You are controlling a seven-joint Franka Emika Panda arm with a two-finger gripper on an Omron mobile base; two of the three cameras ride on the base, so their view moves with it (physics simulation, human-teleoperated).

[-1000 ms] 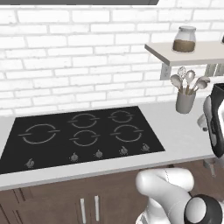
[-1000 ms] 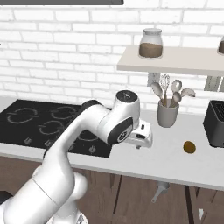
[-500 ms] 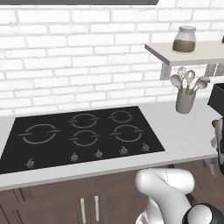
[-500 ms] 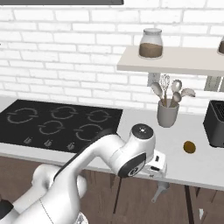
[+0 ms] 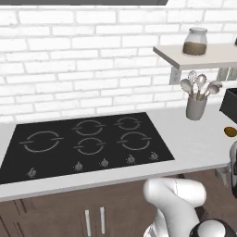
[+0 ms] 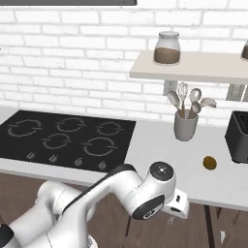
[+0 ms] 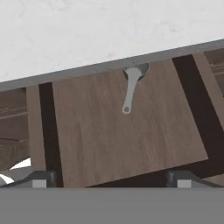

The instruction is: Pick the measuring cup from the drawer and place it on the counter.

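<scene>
Measuring cup in open drawer

arm bent low below the counter edge, brown oval object beside utensil holder.

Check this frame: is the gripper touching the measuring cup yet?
Apart. In the hand view the gripper sits at the bottom edge, with bare drawer floor between it and the measuring cup.

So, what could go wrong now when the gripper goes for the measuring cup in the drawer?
The measuring cup lies mostly under the counter edge, only its handle and part of its bowl showing, so the hand may hit the slab. The thin flat handle could slip from the fingers. The cup sits at the back of the drawer, a deep reach.
</scene>
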